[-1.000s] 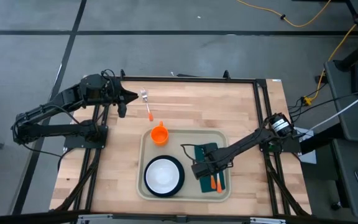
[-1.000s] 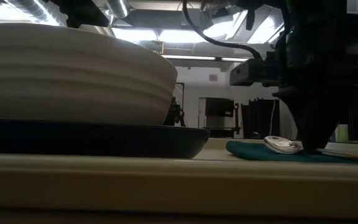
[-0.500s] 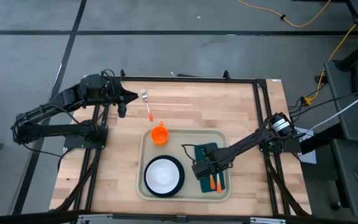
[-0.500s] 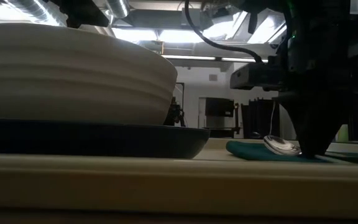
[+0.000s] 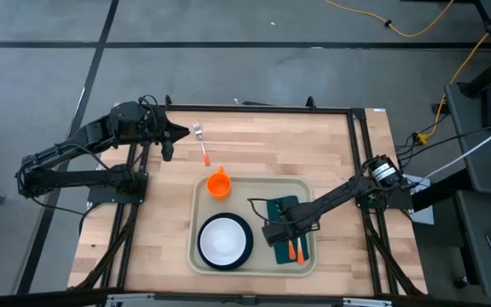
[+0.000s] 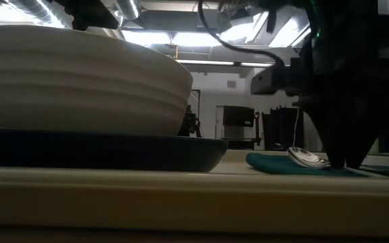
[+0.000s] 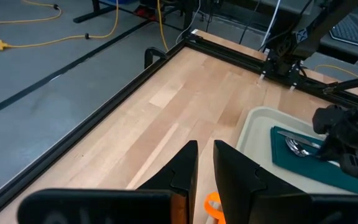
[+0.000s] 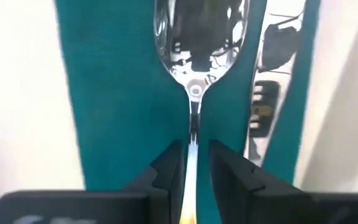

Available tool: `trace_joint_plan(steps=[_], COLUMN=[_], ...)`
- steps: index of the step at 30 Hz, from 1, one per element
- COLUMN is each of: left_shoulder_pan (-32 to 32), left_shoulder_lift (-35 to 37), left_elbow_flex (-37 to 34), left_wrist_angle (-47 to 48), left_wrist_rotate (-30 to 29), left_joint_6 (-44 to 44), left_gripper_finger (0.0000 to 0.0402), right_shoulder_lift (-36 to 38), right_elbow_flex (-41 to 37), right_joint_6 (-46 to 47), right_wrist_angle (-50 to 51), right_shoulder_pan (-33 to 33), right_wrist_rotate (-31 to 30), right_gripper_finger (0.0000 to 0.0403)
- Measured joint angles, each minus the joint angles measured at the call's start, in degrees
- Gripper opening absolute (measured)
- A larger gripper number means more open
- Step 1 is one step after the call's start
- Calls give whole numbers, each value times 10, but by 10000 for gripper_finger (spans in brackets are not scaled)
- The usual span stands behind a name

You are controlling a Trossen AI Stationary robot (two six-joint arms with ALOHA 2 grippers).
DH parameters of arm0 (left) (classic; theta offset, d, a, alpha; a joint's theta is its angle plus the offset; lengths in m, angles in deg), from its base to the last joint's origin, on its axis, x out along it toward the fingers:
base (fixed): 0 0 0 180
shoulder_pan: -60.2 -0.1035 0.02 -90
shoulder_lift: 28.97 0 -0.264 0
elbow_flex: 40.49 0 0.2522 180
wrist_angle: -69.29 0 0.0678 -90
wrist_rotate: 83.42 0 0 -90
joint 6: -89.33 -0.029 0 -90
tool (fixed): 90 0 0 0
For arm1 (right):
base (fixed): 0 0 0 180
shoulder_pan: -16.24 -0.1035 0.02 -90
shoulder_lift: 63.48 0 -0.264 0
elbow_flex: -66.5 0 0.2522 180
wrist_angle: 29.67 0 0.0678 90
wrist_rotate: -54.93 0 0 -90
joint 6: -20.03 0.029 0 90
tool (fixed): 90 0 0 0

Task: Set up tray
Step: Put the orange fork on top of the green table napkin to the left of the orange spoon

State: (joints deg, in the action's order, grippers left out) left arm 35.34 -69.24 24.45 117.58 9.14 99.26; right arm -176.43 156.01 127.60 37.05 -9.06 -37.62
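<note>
The beige tray [image 5: 247,194] lies at the table's middle near edge. On it are a dark blue plate [image 5: 244,241] with a white bowl [image 5: 222,240], and a dark green cloth [image 5: 285,207]. My right gripper [image 5: 272,232] [image 8: 195,146] is low over the cloth, opening around an orange-handled spoon [image 8: 201,31] that lies on it. A second orange-handled utensil [image 5: 302,252] lies beside it. An orange cup [image 5: 218,184] stands at the tray's far left corner. An orange-handled fork [image 5: 201,145] lies on the bare table. My left gripper [image 5: 180,132] [image 7: 205,152] hovers slightly open beside the fork. My right gripper has the spoon's thin metal neck [image 8: 194,127], just behind the bowl, loosely between its two fingertips. The fingers come from above, straight down, on either side of the spoon. The spoon's bowl [image 6: 308,158] rests on the green cloth; part of the handle is hidden by the gripper.
Bare wood lies left and right of the tray and across the far half of the table [image 5: 297,145]. A black frame rail [image 5: 262,109] edges the table. In the low view the bowl and plate [image 6: 100,152] fill the left foreground.
My right gripper has stayed low over the cloth and shifted only slightly. In the low view the spoon's bowl has moved a little toward the gripper and tipped, and the orange handle end that showed beyond the gripper is now hidden.
</note>
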Motion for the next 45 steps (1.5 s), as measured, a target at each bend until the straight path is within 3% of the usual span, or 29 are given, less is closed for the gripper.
trace_joint_plan(steps=[5,10,13,18,23,27,31,36,39,43,45], left_shoulder_pan=[0,0,0,0,0,0,0,0,0,1,1], left_shoulder_lift=[0,0,0,0,1,1,1,-2,-9,-25,-35], left_elbow_flex=[0,0,0,0,0,0,0,0,0,0,0], left_wrist_angle=[0,0,0,-1,0,0,0,-5,-16,-46,-56], left_wrist_rotate=[0,0,-1,-18,-28,-20,-10,15,15,16,20], left_joint_6=[0,-1,-10,-17,6,46,83,93,120,134,137], left_gripper_finger=[45,45,45,45,45,45,45,45,45,45,45], right_shoulder_lift=[0,0,16,131,248,329,405,500,547,602,631], right_elbow_flex=[53,163,248,285,276,232,143,33,-4,-29,-36], right_joint_6=[-10,-42,-48,-106,-190,-280,-315,-320,-348,-539,-669], right_wrist_angle=[83,251,377,350,370,371,370,368,357,260,178], right_shoulder_pan=[0,0,2,6,-9,-23,-31,-34,-28,-16,-5], right_wrist_rotate=[-4,-39,-105,-307,-444,-509,-504,-423,-419,-419,-378], right_gripper_finger=[82,82,82,83,83,83,83,83,83,83,83])
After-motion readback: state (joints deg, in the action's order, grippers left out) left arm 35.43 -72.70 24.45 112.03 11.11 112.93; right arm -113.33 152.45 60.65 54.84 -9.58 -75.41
